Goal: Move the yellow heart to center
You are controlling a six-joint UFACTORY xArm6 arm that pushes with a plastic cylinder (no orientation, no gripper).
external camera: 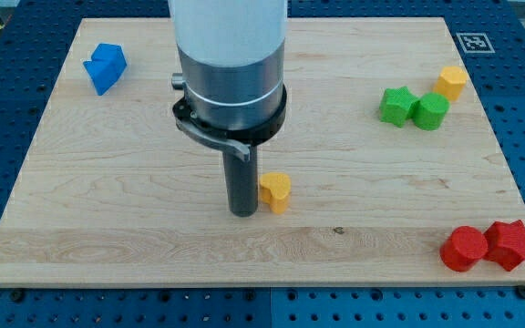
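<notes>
A wooden board lies on a blue perforated bench, seen from above and in front. My tip, a plain dark rod with no jaws to open or close, stands touching or almost touching the yellow heart, at the heart's nine o'clock.

The heart sits close to the board's middle, slightly toward six o'clock. The task looks nearly finished; at most a short nudge toward twelve o'clock seems left.

Eight blocks in all:
- Two yellow: the heart, and a yellow block at two o'clock.
- Two green blocks, touching, just beside it.
- Two red blocks, touching, at four o'clock.
- Two blue blocks, touching, at ten o'clock.
</notes>
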